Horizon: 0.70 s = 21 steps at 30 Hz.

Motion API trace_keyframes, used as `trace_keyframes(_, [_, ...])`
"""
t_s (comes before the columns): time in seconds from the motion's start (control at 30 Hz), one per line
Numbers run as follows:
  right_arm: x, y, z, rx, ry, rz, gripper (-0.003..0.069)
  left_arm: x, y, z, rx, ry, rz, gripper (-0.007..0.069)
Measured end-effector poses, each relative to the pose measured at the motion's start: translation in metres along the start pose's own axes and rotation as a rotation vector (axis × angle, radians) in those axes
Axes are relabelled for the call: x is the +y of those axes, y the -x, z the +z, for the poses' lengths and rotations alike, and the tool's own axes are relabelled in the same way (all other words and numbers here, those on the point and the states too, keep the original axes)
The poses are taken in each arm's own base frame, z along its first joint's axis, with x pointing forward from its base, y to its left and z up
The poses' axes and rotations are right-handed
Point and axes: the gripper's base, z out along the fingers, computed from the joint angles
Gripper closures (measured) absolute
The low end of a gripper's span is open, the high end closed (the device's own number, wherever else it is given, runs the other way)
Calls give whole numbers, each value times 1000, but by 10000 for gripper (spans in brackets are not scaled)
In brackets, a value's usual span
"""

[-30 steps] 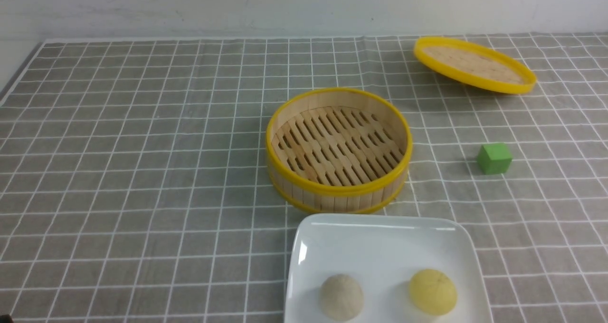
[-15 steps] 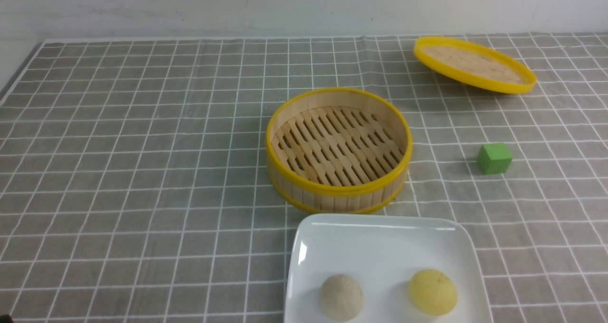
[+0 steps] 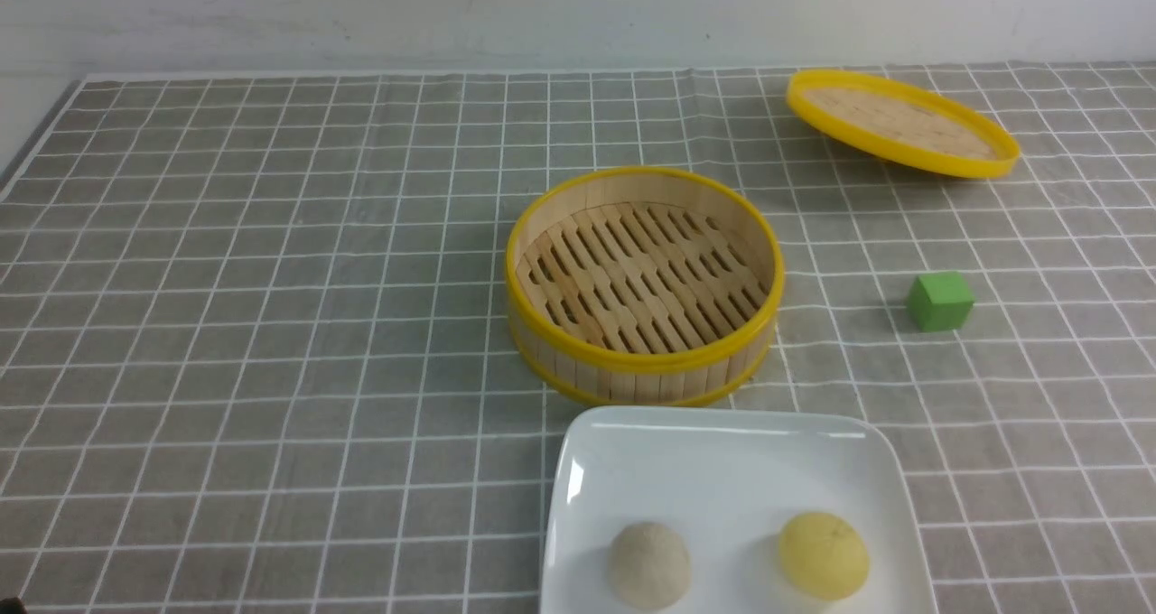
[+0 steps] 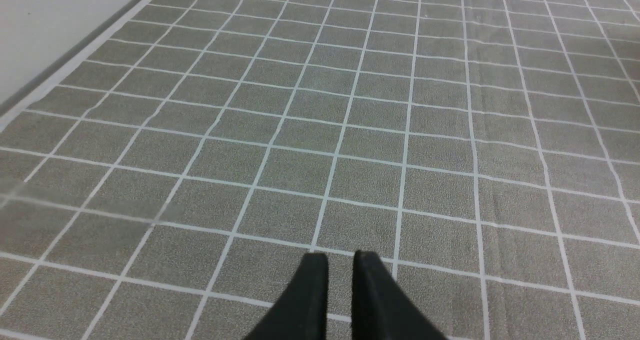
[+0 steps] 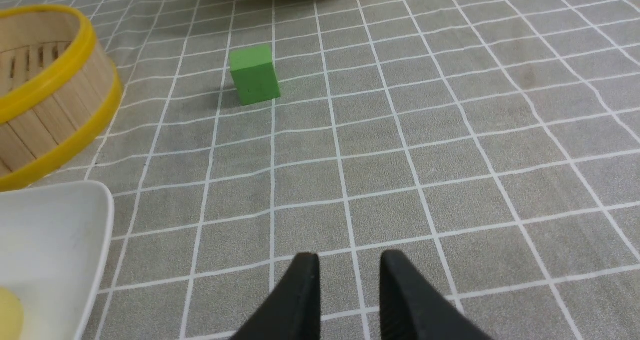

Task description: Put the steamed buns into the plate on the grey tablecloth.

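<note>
The white square plate (image 3: 722, 469) lies on the grey tablecloth (image 3: 271, 325) at the front, right of centre. The pale bun (image 3: 649, 564) and the yellow bun (image 3: 823, 554) both sit in it, side by side near its front edge. Neither gripper shows in the front view. In the left wrist view my left gripper (image 4: 340, 256) is empty over bare cloth, its tips almost together. In the right wrist view my right gripper (image 5: 350, 256) is empty with its tips a little apart, beside the plate's corner (image 5: 55, 225); an edge of the yellow bun (image 5: 7, 312) shows there.
An empty bamboo steamer basket (image 3: 632, 375) stands just behind the plate. Its flat yellow-rimmed lid (image 3: 901, 123) lies tilted at the back right. A green cube (image 3: 940, 301) stands right of the basket and shows ahead of my right gripper (image 5: 254, 74).
</note>
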Motion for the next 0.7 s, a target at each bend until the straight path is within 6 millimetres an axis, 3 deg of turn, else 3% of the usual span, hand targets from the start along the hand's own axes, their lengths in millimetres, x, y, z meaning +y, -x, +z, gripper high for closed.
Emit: trace_keyframes(0.7, [0,0,0,0,0,0,440,0,0,0,0,0,0,497])
